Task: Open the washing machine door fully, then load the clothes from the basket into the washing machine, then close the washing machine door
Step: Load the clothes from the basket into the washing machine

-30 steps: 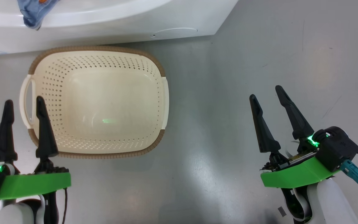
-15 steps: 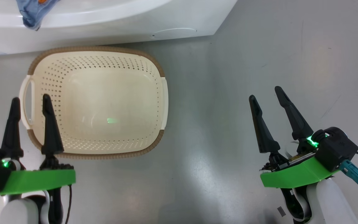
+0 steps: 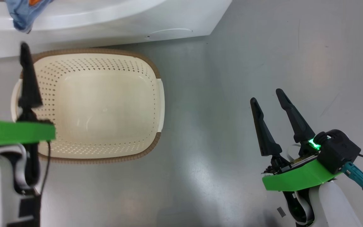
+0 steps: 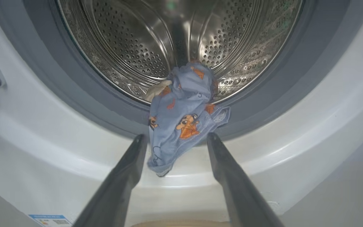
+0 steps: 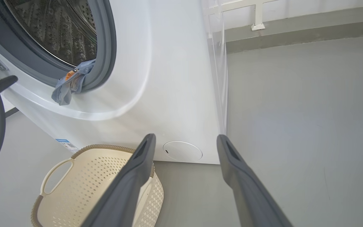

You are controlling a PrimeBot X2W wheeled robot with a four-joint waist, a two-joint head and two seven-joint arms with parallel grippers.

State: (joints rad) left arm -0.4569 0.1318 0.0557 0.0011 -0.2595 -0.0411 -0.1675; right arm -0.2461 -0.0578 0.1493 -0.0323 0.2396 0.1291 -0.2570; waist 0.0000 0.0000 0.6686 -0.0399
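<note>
Just beyond the left fingers [image 4: 121, 179], clothes [image 4: 184, 119] hang over the grey gasket [image 4: 263, 104], half outside the drum [image 4: 131, 47]. Left and right fingers [image 5: 131, 183] spread wide, empty. Risk: closing up now would pinch fabric, or it slides out.

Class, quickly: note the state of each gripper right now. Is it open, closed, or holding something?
Left gripper: open, holding nothing.
Right gripper: open, holding nothing.
</note>
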